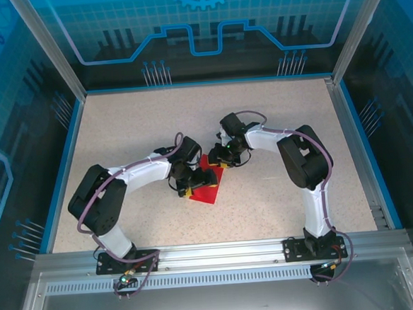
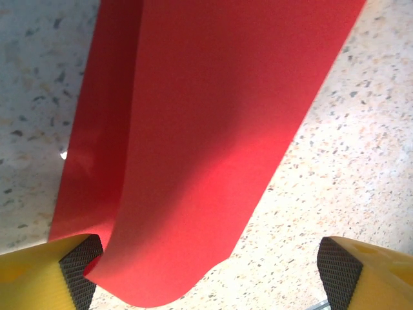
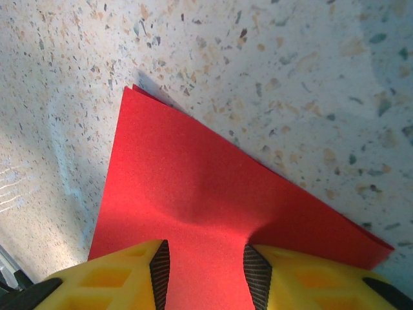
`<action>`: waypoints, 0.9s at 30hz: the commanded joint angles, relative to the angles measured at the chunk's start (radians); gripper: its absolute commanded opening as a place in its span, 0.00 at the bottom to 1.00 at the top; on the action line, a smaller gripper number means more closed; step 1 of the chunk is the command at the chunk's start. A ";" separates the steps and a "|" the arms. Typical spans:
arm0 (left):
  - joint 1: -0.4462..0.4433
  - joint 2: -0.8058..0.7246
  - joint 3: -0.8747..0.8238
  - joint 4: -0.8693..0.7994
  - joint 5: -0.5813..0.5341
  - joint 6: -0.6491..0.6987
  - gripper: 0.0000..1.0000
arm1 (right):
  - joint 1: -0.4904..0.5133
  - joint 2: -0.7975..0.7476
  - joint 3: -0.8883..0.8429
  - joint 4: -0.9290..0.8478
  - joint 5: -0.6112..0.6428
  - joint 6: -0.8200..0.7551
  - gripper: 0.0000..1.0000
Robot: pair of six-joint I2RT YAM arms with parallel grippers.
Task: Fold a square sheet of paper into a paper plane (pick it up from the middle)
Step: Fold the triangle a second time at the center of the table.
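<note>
- The sheet lies near the middle of the table, a little toward the near edge, with a gripper at each end of it.
- The left gripper stands wide open and holds nothing. A folded-over flap curls up between its jaws, and the flap's edge touches one pad.
- The right gripper is about half closed, with its pads on the sheet and a small bump of paper between them. I cannot tell whether it pinches that bump or only presses the sheet down.
- Risk: the flap looks springy and uncreased. If I pull the left gripper away, I judge it will flop back open.
- Risk: closing the left jaws here could crumple the curl instead of making a clean crease.
- Risk: if the right pads slide, the bump could set as a stray wrinkle, or the sheet could skew off its fold line.
- Hidden: from above, both grippers cover much of the sheet, so I cannot check how the edges line up.
- The wrist views cut off the sheet's far ends, and I cannot make out any creases.
</note>
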 commanded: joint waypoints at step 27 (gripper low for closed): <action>0.042 -0.074 -0.083 0.112 0.150 0.055 0.71 | -0.023 0.129 -0.045 -0.069 0.133 0.010 0.41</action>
